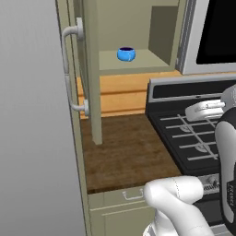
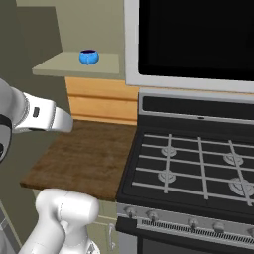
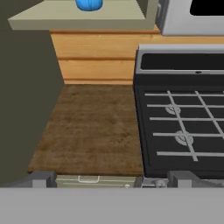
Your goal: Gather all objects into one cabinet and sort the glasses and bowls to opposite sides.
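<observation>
To the right of the big grey fridge side stands the open door [image 1: 87,69] of the green wall cabinet [image 1: 168,32], swung out toward the room with its curved grey handle [image 1: 71,69] facing us. Just past it, on the pale shelf [image 1: 147,62] inside, sits the small blue bowl [image 1: 126,54], upright and alone, a little left of the middle of the part of the shelf that can be seen; neither glasses nor the brown bowl stand beside it on that stretch. Below the shelf runs a band of light wooden panelling, and under that the dark wooden counter [image 1: 129,152], with a drawer front along its near edge. To the right of the counter is the black stove [image 2: 198,158] with its grey grates, and above it the dark-fronted microwave [image 2: 198,34]. The arm is folded back over the counter and stove, well clear of the shelf, and its gripper [image 3: 111,177] hangs with the jaws spread wide and nothing between them, looking across the counter toward the back wall. It seems to me the robot is between items: the blue bowl is already in the cabinet, and the hand is free. The next move calls for finding another piece and closing on it cleanly, then bringing it here, glasses kept to the opposite side from the bowl.
</observation>
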Robot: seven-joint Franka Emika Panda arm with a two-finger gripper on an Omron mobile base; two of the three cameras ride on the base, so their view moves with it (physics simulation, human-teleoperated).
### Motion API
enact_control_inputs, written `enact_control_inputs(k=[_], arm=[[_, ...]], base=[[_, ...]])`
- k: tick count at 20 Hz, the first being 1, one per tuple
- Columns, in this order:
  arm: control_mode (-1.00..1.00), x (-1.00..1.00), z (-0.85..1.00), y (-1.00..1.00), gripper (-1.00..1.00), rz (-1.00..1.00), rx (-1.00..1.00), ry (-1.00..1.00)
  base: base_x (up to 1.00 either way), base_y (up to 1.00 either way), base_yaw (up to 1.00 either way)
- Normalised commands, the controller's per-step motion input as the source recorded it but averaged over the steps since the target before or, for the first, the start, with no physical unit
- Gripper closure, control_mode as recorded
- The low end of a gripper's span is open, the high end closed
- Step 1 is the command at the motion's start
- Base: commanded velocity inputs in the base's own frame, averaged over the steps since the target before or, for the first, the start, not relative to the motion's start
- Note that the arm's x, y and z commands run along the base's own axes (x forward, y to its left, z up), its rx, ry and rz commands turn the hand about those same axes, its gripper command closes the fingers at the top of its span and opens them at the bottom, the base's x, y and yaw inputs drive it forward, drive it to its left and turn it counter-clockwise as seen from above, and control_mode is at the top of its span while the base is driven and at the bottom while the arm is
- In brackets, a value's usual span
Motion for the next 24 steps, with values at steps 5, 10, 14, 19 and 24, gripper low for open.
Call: enact_control_inputs(k=[5,10,14,19,24], arm=[[1.0,0.0,0.0,0.0,-1.0,0.0,0.0,0.0],[1.0,0.0,0.0,0.0,-1.0,0.0,0.0,0.0],[1.0,0.0,0.0,0.0,-1.0,0.0,0.0,0.0],[1.0,0.0,0.0,0.0,-1.0,0.0,0.0,0.0],[-1.0,-0.05,0.13,0.06,-1.0,0.0,0.0,-0.15]], base=[[0.53,0.1,0.0],[0.58,0.15,0.0],[0.67,0.07,0.0],[0.45,0.0,0.0],[0.02,0.0,0.0]])
